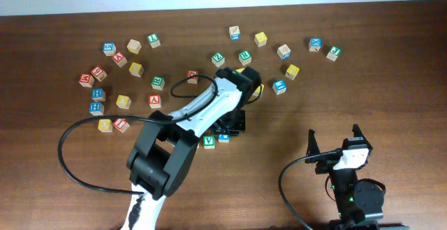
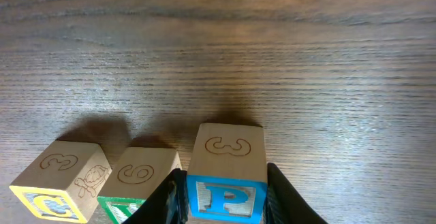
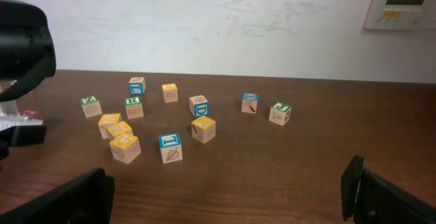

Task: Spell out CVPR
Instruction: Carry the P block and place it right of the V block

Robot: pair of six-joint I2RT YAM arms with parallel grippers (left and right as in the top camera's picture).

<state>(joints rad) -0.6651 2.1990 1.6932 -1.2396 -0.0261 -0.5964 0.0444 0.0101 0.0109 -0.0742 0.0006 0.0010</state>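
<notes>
On my overhead feed, a scatter of loose blocks lies across the far left of the bench, well apart from the work. The left arm reaches diagonally up the middle of the bench.

On the left wrist feed I read the near row from the left. First is the C block, with a yellow face and slightly turned. Just beside it is the V block, green, with its letter cut off by the frame edge. Then comes the P block, blue and upright, close against the V block. The left tool is clamped on the P block, with one finger against each side. I cannot tell whether the block's base is down on the bench.

Overhead, the V and P blocks peek out beside the arm, and the C block is hidden under it.

Further right, more blocks sit along the far side. The right tool is at the near right of the bench. Its fingers are spread wide apart and hold nothing.
</notes>
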